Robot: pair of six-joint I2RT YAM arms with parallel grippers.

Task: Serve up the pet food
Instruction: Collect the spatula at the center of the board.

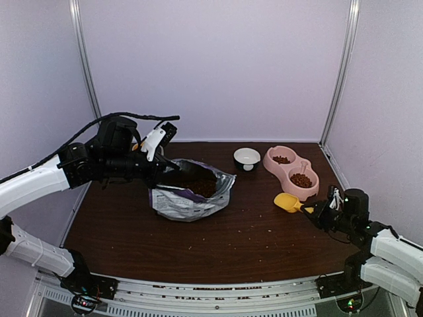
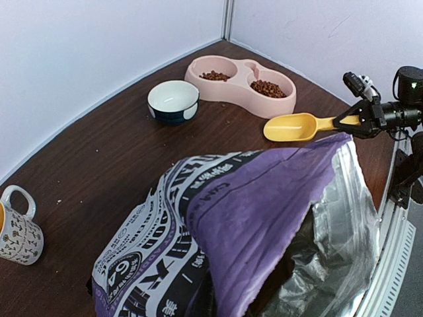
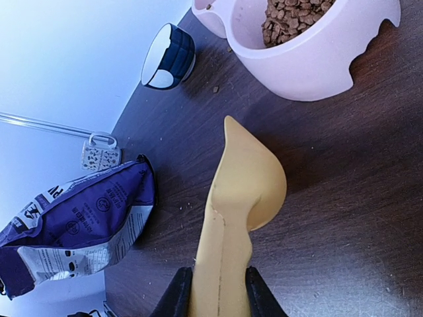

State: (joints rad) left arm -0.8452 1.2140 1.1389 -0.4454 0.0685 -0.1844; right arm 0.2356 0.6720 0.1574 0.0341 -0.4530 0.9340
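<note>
The purple pet food bag lies open mid-table, with brown kibble showing inside. My left gripper is at the bag's left rim, shut on it and holding the purple flap up. Its fingers are hidden under the flap in the left wrist view. My right gripper is shut on the handle of the yellow scoop, which looks empty and hovers low by the pink double bowl. Both bowl wells hold kibble.
A small white and dark-blue bowl stands left of the pink bowl. A patterned mug stands at the back left. Stray kibble crumbs dot the brown table. White walls close in the back and sides.
</note>
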